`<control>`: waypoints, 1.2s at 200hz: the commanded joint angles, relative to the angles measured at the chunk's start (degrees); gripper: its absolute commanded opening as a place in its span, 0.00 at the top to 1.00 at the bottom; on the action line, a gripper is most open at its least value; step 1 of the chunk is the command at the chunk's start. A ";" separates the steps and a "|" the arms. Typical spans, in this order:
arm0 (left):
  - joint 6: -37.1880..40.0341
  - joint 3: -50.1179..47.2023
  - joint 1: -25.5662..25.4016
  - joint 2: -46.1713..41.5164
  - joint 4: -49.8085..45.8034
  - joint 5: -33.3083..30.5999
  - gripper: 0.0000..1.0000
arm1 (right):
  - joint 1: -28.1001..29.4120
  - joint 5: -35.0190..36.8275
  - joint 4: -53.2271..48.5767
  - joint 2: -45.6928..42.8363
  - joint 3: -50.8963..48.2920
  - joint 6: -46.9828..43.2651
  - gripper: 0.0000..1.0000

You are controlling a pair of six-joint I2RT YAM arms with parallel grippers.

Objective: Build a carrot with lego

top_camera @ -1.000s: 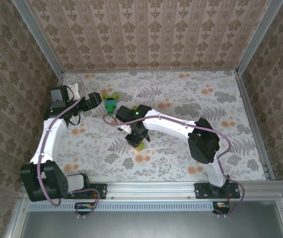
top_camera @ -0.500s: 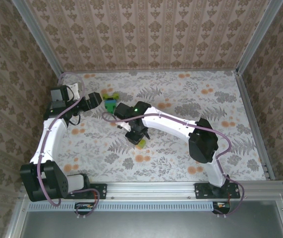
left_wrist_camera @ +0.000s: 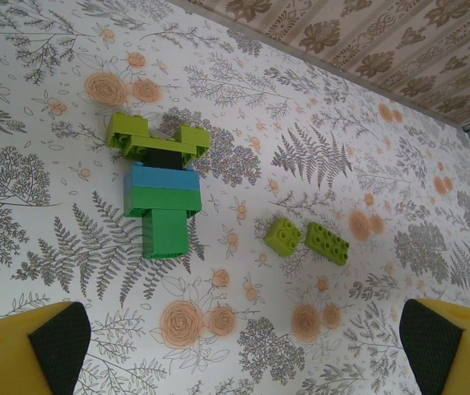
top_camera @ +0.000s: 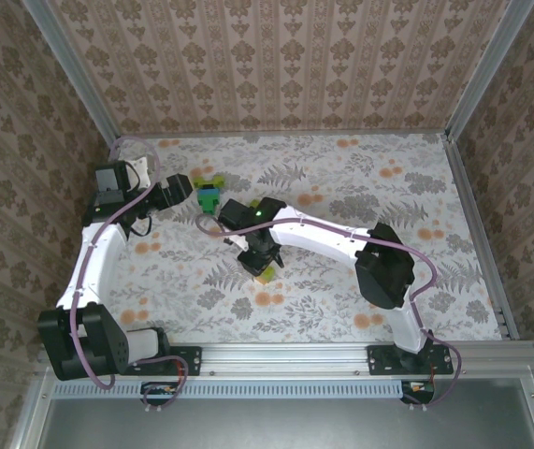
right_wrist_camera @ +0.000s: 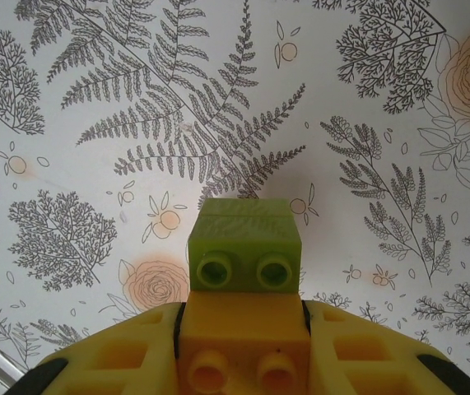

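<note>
A joined cluster of lego (left_wrist_camera: 159,191) lies flat on the flowered table: lime-green pieces at the far end, then black, blue and green bricks. In the top view this cluster (top_camera: 209,195) sits just right of my left gripper (top_camera: 180,191). The left gripper (left_wrist_camera: 243,350) is open and empty, short of the cluster. My right gripper (right_wrist_camera: 243,325) is shut on an orange brick (right_wrist_camera: 241,346) with a lime-green brick (right_wrist_camera: 244,247) joined to its outer end. It hangs just above the table (right_wrist_camera: 95,99). From above, the right gripper (top_camera: 259,259) is mid-table with the lime brick (top_camera: 266,274) below it.
Two loose lime-green bricks, a small one (left_wrist_camera: 283,236) and a longer one (left_wrist_camera: 327,243), lie to the right of the cluster. The right arm (top_camera: 323,234) stretches across the middle of the table. Patterned walls (top_camera: 276,65) close in the table on three sides.
The right gripper, still holding its bricks, shifted slightly up and left half a second ago and has come back to about where it started. The left arm has not moved.
</note>
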 commanded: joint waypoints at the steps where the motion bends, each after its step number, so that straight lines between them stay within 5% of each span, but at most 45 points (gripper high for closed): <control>1: 1.20 1.84 -0.53 0.63 -1.16 0.01 0.00 | 0.11 1.08 1.20 -1.04 -0.28 1.52 0.66; 56: 1.31 1.86 -0.51 0.71 -1.17 0.01 0.00 | 0.09 0.39 0.38 -1.41 0.03 1.15 0.39; 102: 1.27 1.90 -0.54 0.65 -1.14 0.10 0.00 | 0.09 0.16 -1.01 -2.38 2.16 0.47 0.28; 240: 1.01 1.49 -0.50 -0.35 -1.00 -1.02 0.00 | -3.04 4.55 -1.98 -1.90 11.94 -0.92 0.22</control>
